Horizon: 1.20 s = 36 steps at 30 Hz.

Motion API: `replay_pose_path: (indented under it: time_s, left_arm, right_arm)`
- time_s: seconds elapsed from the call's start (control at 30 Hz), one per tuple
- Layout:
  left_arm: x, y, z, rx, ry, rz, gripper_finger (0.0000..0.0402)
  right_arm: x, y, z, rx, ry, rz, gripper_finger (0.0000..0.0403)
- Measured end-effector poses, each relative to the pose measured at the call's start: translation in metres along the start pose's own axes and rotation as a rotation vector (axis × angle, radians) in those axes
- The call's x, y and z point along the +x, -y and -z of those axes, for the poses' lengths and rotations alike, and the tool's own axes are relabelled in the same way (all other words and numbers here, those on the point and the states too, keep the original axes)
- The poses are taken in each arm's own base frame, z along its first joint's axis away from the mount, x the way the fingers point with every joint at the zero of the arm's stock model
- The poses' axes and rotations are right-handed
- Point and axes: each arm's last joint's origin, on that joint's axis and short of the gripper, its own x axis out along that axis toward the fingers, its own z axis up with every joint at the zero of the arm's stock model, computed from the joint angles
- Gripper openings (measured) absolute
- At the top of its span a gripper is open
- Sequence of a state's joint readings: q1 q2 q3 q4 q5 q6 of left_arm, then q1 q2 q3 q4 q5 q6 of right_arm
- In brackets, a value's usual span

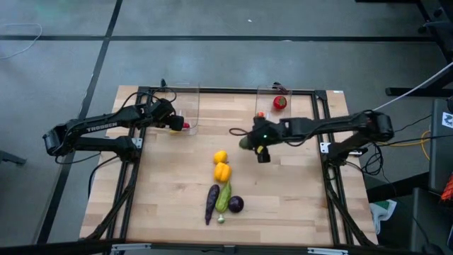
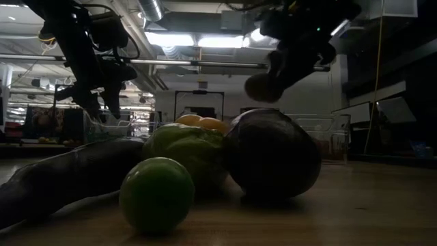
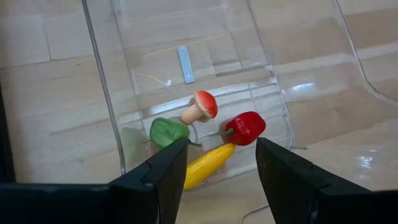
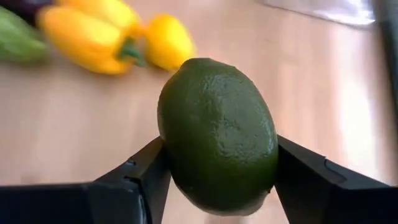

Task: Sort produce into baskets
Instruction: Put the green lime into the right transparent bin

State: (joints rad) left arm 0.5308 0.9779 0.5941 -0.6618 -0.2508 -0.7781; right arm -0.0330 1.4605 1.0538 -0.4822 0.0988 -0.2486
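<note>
My right gripper (image 1: 248, 142) is shut on a dark green avocado (image 4: 217, 134) above the table's middle, a little nearer than the right clear bin (image 1: 263, 92). That bin holds a red tomato (image 1: 280, 103) and a small orange piece (image 1: 260, 115). My left gripper (image 3: 221, 155) is open and empty above the near end of the left clear bin (image 3: 106, 112). In that bin lie a mushroom (image 3: 200, 107), a green piece (image 3: 168, 130), a red pepper (image 3: 245, 127) and a yellow piece (image 3: 208, 165). My right gripper pinches the avocado by its two opposite sides (image 4: 171, 155) between its two fingers, which lie across its width. In the low view the fingers slant down and the avocado (image 2: 263, 85) sits at their lower end, lifted clear of the table.
On the table's near middle lie a lemon (image 1: 221, 156), a yellow pepper (image 1: 222, 171), a purple eggplant (image 1: 211, 202), a green cucumber (image 1: 224, 197), a purple round piece (image 1: 236, 204) and a small green ball (image 1: 221, 219). A black frame (image 1: 320, 127) runs around the table.
</note>
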Motion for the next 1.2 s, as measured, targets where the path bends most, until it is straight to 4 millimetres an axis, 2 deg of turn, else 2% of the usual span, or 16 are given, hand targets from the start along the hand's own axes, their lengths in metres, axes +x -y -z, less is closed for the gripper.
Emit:
replay_pose_path:
  time_s: [0.23, 0.53, 0.67, 0.93, 1.2]
  left_arm:
    - [0.000, 0.000, 0.000, 0.001, 0.000, -0.001, 0.0188]
    - [0.000, 0.000, 0.000, 0.001, 0.000, -0.001, 0.0187]
    - [0.000, 0.000, 0.000, 0.001, 0.000, -0.001, 0.0186]
    - [0.000, 0.000, 0.000, 0.001, 0.005, -0.006, 0.0187]
    - [0.000, 0.000, 0.000, 0.001, 0.006, -0.006, 0.0186]
  right_arm:
    - [-0.026, 0.025, 0.014, 0.029, -0.081, 0.188, 0.0236]
    - [-0.032, 0.090, 0.050, 0.189, -0.227, 0.324, 0.0236]
    - [-0.034, 0.119, 0.068, 0.292, -0.228, 0.337, 0.0236]
    - [-0.021, 0.162, 0.102, 0.449, -0.240, 0.318, 0.0237]
    - [0.002, 0.176, 0.123, 0.506, -0.330, 0.294, 0.0237]
